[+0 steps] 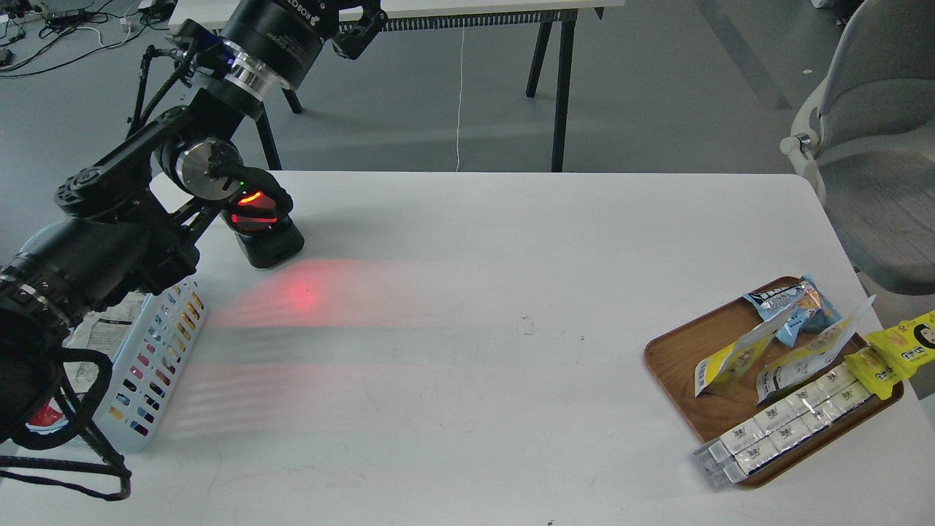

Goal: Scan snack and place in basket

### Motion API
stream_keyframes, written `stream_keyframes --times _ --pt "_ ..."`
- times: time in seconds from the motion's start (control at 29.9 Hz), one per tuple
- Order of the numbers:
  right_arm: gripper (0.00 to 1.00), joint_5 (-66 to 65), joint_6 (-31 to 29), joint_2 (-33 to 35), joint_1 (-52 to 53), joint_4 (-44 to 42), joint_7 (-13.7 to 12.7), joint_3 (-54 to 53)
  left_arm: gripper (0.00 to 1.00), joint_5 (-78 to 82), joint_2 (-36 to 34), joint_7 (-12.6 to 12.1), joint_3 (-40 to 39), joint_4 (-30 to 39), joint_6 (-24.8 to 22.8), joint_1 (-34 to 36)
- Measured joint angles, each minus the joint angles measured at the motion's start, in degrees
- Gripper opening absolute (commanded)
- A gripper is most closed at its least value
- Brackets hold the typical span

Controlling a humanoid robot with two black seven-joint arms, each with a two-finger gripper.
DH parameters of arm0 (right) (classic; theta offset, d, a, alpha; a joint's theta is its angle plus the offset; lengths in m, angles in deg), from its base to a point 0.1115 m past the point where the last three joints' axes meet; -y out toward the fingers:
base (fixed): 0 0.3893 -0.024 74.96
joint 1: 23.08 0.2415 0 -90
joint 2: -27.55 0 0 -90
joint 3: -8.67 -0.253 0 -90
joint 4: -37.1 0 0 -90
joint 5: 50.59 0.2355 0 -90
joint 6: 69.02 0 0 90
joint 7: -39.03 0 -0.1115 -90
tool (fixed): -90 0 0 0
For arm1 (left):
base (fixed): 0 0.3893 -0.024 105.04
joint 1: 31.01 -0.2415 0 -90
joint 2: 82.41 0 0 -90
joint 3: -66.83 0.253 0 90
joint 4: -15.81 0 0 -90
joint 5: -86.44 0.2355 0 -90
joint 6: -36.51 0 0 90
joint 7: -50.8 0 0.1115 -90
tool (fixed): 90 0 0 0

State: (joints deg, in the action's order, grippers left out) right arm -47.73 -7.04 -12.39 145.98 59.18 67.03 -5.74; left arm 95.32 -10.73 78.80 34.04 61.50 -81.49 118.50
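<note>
Two yellow foil snack pouches with white barcode ends lie on the brown wooden tray [679, 343] at the right: one [733, 361] to the left, one [811, 354] beside it. The light blue basket [150, 351] stands at the table's left edge, partly hidden by my left arm, with white packets inside. My left arm rises from the lower left over the basket; its gripper [359, 31] is at the top of the view, above the floor beyond the table, cut off by the frame edge. Nothing shows in it. My right gripper is out of view.
A black barcode scanner [261, 223] with a red glowing window stands at the back left of the table and casts a red patch [299, 292] on it. The tray also holds a blue snack packet [792, 303], bright yellow cartoon-face packets [895, 351] and white boxed packs [785, 427]. A grey chair [869, 139] stands at the right.
</note>
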Motion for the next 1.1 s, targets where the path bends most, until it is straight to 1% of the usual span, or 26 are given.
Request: stream_keyframes --times 0.17,0.37,0.43,0.5,0.6,0.67,0.77,0.97,1.1 --pt "0.99 4.35 0.00 -0.27 -3.49 3.34 0.00 -6.11 1.00 0.00 0.02 0.00 -1.21 0.01 0.00 -0.20" --pt "0.99 10.44 0.01 -1.28 -4.99 3.82 0.00 -10.86 1.00 0.00 0.06 0.00 -1.40 0.04 0.00 -0.43" --pt "0.99 10.67 0.01 -1.28 -5.06 4.78 0.00 -11.09 1.00 0.00 0.31 0.00 -1.40 0.04 0.00 -0.56" --pt "0.99 10.20 0.01 -0.85 -5.58 7.61 0.00 -10.19 1.00 0.00 0.60 0.00 -1.40 0.06 0.00 -0.59" --pt "0.99 7.40 0.00 1.47 -6.49 11.86 0.00 -7.20 1.00 0.00 0.70 0.00 -1.43 0.05 0.00 -0.61" --pt "0.99 3.75 0.01 3.84 -6.56 14.32 0.00 -4.91 1.00 0.00 0.72 0.00 -1.45 0.04 0.00 -0.62" --pt "0.99 -6.30 0.01 7.00 -5.69 18.62 0.00 -2.21 1.00 0.00 0.75 0.00 -1.63 0.04 0.00 -0.62" --pt "0.99 -36.47 -0.01 12.36 -2.57 30.51 0.00 1.00 1.00 0.00 0.36 0.00 -3.16 0.14 0.00 -0.69" --pt "0.99 -49.71 -0.01 14.69 2.07 37.74 0.00 7.96 1.00 -0.07 0.03 0.00 -3.72 0.18 0.00 -0.72"
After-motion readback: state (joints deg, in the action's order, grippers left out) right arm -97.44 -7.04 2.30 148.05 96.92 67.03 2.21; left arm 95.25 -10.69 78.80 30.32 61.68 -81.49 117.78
